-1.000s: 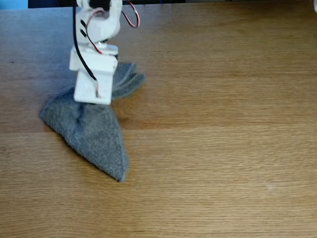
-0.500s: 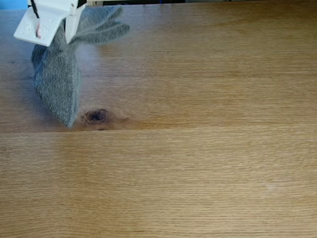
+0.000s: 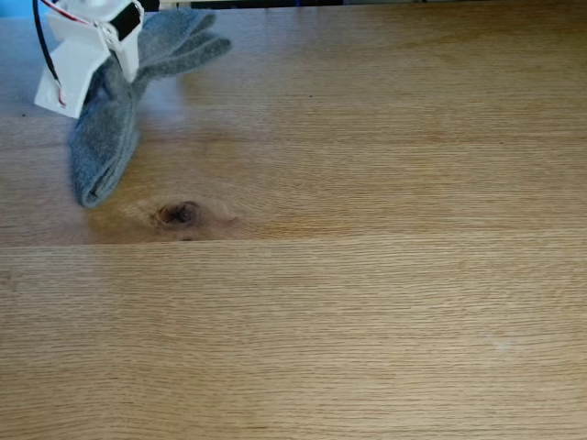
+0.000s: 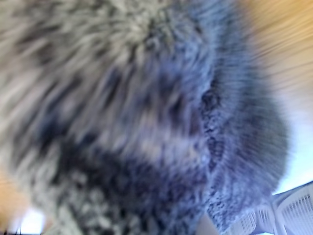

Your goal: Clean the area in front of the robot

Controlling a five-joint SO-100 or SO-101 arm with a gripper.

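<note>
Fixed view: since half a second ago, the grey terry cloth (image 3: 105, 128) has swung left, its tip now clear of the dark knot (image 3: 179, 214). The gripper (image 3: 115, 60), top left, pinches the cloth, which hangs below it onto the oak tabletop (image 3: 367, 275). Wrist view: blurred cloth (image 4: 146, 122) close to the lens.

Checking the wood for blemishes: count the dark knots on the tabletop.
1. The dark knot sits left of centre in the fixed view, just above the plank seam, right of the grey cloth's lower end. The cloth may hide others.
</note>
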